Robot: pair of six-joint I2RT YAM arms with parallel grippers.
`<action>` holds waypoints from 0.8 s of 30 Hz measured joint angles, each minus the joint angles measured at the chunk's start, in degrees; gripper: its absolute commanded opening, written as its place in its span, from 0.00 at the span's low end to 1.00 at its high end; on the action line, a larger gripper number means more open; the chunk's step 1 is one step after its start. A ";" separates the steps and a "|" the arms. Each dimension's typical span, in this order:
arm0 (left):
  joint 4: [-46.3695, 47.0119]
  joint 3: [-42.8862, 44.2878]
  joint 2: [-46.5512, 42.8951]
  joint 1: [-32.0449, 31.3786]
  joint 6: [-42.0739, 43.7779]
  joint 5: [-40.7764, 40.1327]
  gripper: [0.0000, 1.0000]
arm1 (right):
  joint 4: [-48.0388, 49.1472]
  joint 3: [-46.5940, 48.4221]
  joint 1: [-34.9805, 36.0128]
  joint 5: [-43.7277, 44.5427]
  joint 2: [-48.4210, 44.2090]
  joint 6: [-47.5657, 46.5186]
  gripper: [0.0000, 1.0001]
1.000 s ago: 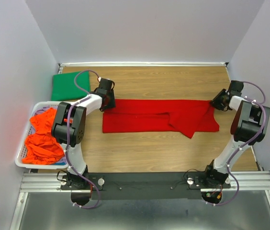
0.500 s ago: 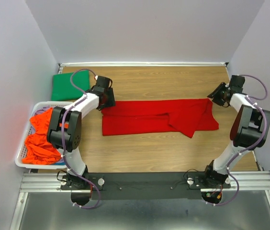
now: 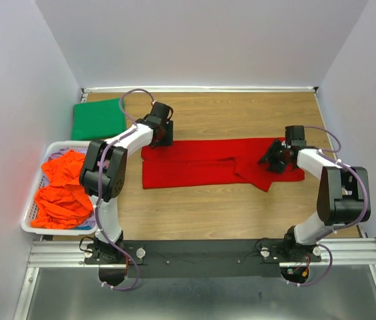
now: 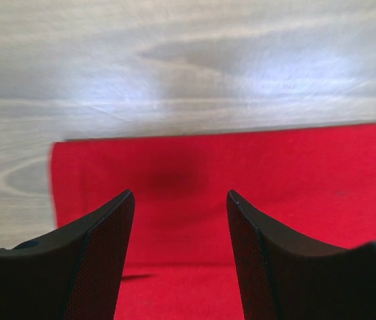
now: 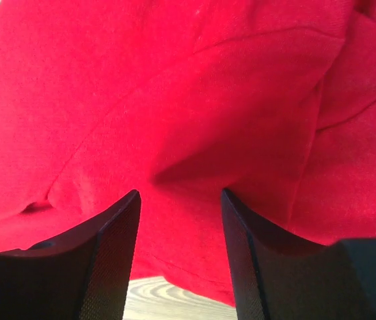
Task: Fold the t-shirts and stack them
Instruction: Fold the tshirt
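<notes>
Overhead, you see the red t-shirt [image 3: 221, 162] partly folded at centre and the green t-shirt [image 3: 98, 119] at 10 o'clock. Only your 2 wrist views show the left gripper [image 4: 180, 195] and right gripper [image 5: 180, 192] parted, empty, over red cloth.

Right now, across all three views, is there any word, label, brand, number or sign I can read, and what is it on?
None. No view shows any lettering, number or sign. The red t-shirt, the green t-shirt and the orange t-shirts are plain cloth without print. The white basket has bare slats, and the wooden table shows only grain.
</notes>
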 measured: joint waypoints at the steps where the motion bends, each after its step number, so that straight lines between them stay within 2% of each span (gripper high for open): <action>1: -0.13 0.02 1.44 -0.35 0.17 0.00 0.65 | 0.02 0.20 -0.04 0.42 0.37 0.11 0.60; 5: -0.74 0.11 4.48 -0.87 0.37 -0.15 0.65 | -0.31 5.68 0.02 2.84 5.14 -0.72 0.61; 13: -0.31 -1.27 3.76 -1.62 -0.37 0.02 0.65 | -0.22 22.62 0.00 6.67 18.67 -6.99 0.61; 20: 0.83 -9.62 -2.60 -4.15 -2.75 5.01 0.65 | 0.35 41.00 0.00 4.66 32.17 -14.32 0.61; 24: 2.62 -16.26 -7.61 -8.02 -4.24 8.55 0.65 | 0.28 49.18 -0.04 1.25 38.01 -17.42 0.62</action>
